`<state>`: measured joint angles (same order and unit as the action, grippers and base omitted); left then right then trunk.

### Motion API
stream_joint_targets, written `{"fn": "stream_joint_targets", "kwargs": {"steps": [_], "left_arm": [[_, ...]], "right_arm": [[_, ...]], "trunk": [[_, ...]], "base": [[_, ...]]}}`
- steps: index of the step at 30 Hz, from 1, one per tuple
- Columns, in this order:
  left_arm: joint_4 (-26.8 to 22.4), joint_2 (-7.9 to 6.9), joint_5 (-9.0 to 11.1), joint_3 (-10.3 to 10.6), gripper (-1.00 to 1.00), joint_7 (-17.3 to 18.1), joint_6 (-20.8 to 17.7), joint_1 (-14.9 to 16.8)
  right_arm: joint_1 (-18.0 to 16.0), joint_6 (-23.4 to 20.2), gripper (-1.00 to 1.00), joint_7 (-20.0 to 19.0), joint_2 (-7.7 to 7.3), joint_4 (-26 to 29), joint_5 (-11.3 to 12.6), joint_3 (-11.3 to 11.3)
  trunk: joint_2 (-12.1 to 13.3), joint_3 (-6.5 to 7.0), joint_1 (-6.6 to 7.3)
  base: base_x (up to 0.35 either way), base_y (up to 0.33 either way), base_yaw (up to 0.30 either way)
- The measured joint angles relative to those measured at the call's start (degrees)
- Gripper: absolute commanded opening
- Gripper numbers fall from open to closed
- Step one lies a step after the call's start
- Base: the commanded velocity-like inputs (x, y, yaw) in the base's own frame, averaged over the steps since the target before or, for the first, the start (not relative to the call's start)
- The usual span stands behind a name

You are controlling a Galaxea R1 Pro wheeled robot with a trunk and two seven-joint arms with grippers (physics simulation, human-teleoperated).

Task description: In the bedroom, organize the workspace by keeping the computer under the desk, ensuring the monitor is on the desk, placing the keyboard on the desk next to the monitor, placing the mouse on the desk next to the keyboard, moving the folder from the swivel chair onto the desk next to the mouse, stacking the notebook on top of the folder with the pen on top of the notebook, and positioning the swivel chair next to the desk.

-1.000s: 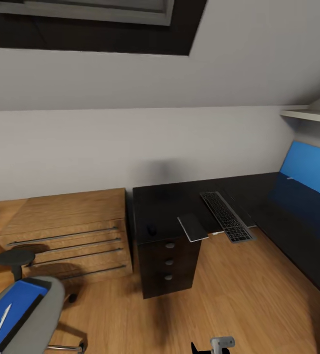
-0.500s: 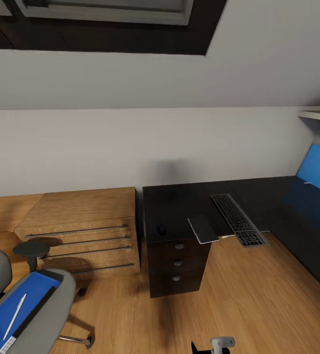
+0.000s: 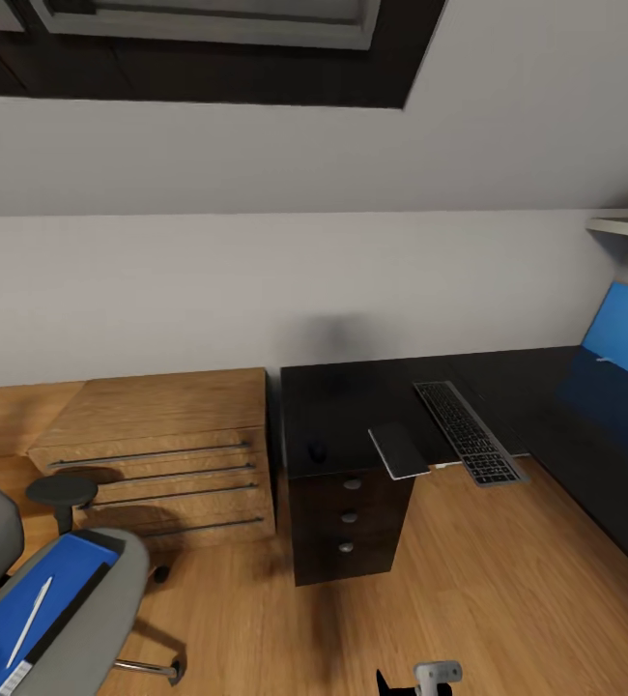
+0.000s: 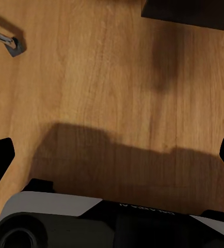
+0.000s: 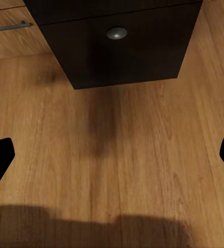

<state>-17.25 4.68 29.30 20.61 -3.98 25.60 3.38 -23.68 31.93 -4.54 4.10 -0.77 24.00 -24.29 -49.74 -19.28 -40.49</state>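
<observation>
One folder [image 3: 39,607] is lying on the chair [image 3: 101,619] at near left, cut off by the frame, its long axis running near-left to far-right, one white pen [image 3: 28,607] lying along it. On the desk [image 3: 353,396], one mouse [image 3: 316,450], one notebook [image 3: 399,449] and one keyboard [image 3: 470,431] are lying, the keyboard pointing far-left to near-right and overhanging the near edge. Both pairs of fingers are standing apart over bare floor [image 5: 143,170].

Open wood floor [image 3: 507,599] lies between the swivel chair [image 3: 92,619] and the black drawer pedestal [image 3: 348,527].
</observation>
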Motion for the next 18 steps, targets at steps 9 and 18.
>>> {"fn": "stream_joint_targets", "kwargs": {"steps": [9,18], "left_arm": [[0.0,0.0,-0.03,0.0,1.0,0.0,0.0,0.0],[0.0,0.0,-0.07,-0.02,1.0,0.0,-0.05,0.0]], "right_arm": [[0.0,-0.06,1.0,0.0,0.02,0.0,0.0,-0.01],[-0.01,-0.21,1.0,0.0,0.04,-0.02,-0.09,-0.03]], "trunk": [[0.0,0.0,0.0],[0.0,0.0,0.0]], "base": [[0.0,-0.034,-0.026],[0.0,-0.292,0.008]]}}
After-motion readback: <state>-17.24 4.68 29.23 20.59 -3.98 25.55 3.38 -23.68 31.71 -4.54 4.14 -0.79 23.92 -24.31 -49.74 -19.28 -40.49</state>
